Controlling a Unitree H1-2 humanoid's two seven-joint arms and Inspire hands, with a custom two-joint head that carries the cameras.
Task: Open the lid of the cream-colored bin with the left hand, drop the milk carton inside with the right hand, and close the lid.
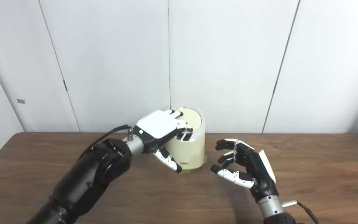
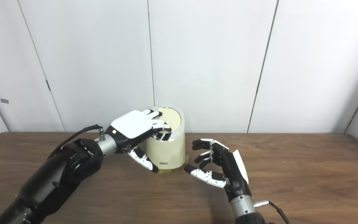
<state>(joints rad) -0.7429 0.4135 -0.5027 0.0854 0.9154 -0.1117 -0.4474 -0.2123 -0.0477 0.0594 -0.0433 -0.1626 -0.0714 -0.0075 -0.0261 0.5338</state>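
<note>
Dark wooden table [image 1: 322,174], white panelled wall [image 1: 228,62]

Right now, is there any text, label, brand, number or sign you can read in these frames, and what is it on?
None can be read.
Cream-colored bin: a small dark label strip low on its front, too small and blurred to read.
Wall panel at the left: a small grey plate, with no text that can be made out.
Left hand, right hand and table: no markings visible.

A cream-colored bin [image 1: 190,147] stands upright at the back of the counter [image 1: 306,174]. Its round lid [image 1: 191,119], ringed in silver, tilts toward the front and looks closed.
</note>
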